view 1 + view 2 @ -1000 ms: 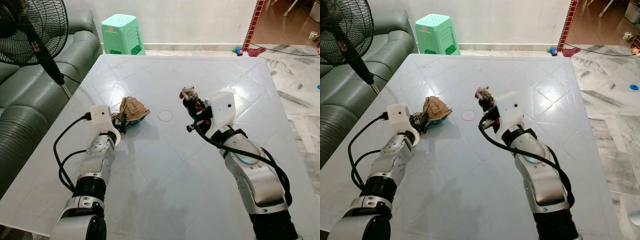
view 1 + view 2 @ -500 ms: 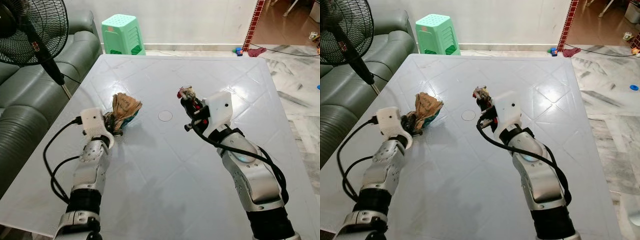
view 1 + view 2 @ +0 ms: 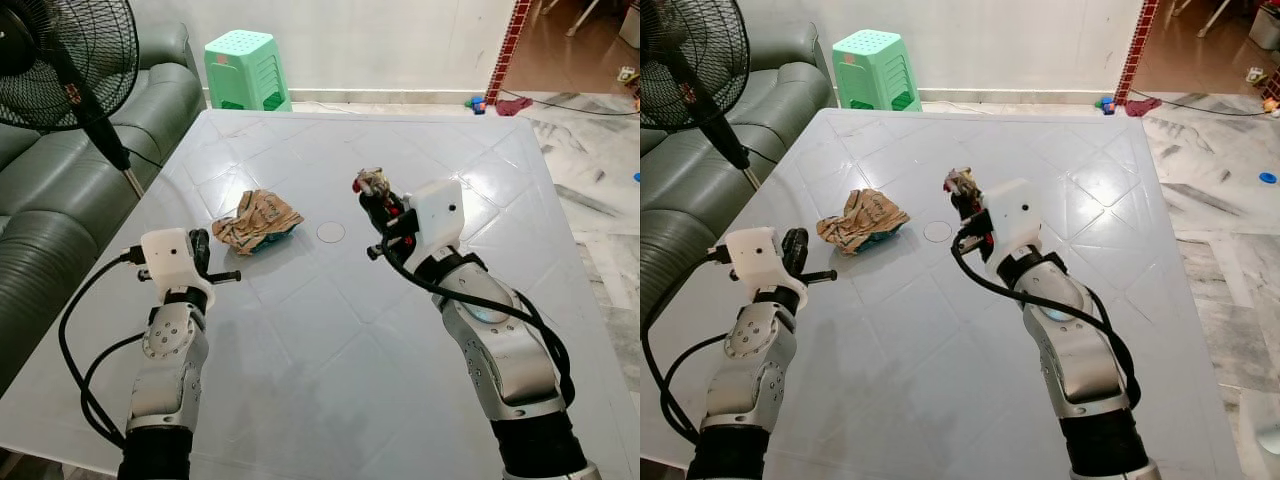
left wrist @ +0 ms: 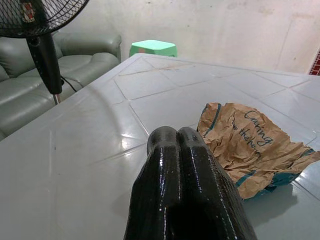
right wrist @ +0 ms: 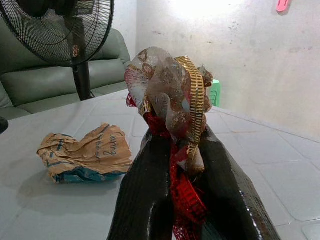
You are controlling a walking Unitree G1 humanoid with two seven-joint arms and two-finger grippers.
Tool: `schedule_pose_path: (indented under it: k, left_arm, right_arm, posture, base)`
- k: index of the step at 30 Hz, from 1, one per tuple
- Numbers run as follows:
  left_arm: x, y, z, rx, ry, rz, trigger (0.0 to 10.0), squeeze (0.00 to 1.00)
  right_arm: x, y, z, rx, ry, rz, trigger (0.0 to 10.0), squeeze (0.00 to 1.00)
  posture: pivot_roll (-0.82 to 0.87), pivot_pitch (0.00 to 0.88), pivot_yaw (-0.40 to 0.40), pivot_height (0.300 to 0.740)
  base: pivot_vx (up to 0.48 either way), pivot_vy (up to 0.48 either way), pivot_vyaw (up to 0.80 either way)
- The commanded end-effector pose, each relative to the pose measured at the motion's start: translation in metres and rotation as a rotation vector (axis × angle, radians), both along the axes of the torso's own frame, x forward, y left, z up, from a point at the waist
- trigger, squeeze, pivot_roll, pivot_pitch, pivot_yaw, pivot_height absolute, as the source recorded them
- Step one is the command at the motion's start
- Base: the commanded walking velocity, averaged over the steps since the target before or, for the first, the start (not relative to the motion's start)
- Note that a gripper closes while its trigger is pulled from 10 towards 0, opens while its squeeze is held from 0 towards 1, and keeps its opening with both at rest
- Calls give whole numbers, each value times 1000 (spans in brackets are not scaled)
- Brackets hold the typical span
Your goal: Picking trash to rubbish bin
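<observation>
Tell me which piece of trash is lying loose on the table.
The crumpled brown paper bag near the closed left gripper; the shiny wrapper is clamped in the right gripper.

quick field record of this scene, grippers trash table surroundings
left gripper: shut, holding nothing, beside the crumpled brown paper bag, apart from it
right gripper: shut on shiny wrapper, raised above the table
crumpled brown paper bag: lying on the table, loose
table: pale grey, tiled pattern
surroundings: black fan, green sofa, green stool
rubbish bin: cannot tell where
</observation>
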State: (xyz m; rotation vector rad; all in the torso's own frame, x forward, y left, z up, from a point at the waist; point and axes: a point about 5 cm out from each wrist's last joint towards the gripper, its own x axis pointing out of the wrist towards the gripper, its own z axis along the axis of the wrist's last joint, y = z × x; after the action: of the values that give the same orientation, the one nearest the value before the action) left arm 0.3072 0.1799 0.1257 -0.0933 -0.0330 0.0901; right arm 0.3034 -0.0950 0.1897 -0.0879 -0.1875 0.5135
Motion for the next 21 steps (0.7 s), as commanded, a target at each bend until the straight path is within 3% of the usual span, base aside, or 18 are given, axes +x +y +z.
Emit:
schedule_pose_path:
  k: [1, 2, 3, 11, 21]
  left_arm:
    - [-1, 1, 1, 28, 13, 19, 4745, 0]
    - [1, 0, 3, 35, 9, 19, 10000, 518]
    - [2, -2, 5, 25, -8, 6, 10000, 1000]
    - [16, -22, 17, 15, -53, -118, 10000, 1000]
    - [40, -32, 19, 1, -47, -136, 10000, 1000]
  right_arm:
    - [1, 5, 3, -3, -17, 15, 10000, 0]
    - [1, 5, 3, -4, -18, 15, 10000, 0]
    - [1, 5, 3, -4, -18, 15, 10000, 0]
    - [0, 5, 2, -5, -21, 10, 10000, 0]
    - [-2, 5, 2, -5, -20, 3, 10000, 0]
  posture:
    - [1, 31, 23, 740]
    - [1, 31, 23, 740]
    - [1, 31, 23, 740]
    - [-10, 34, 32, 740]
    - [-21, 37, 41, 740]
  base:
    - [0, 0, 0]
    - [0, 0, 0]
    - [0, 0, 0]
    - [0, 0, 0]
    - [0, 0, 0]
